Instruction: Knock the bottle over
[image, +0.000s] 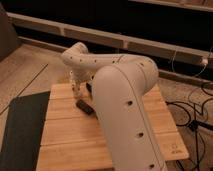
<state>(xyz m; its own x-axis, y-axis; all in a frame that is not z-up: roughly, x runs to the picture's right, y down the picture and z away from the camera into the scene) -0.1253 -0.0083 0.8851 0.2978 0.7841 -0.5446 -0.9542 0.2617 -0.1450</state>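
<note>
My white arm (120, 100) fills the middle of the camera view and bends back over the wooden table (70, 135). My gripper (76, 82) hangs at the table's far left corner, pointing down, well above the boards. A slim pale shape (76, 90) right under the gripper looks like the bottle, upright; I cannot tell it apart from the gripper for sure, nor whether they touch. A dark edge (89, 87) just right of the gripper seems to be the dark bowl, mostly hidden by my arm.
A black rectangular block (85, 106) lies on the table in front of the gripper. A dark mat (22, 130) lies on the floor to the left. Cables (192, 112) run on the floor to the right. A dark wall with ledges stands behind.
</note>
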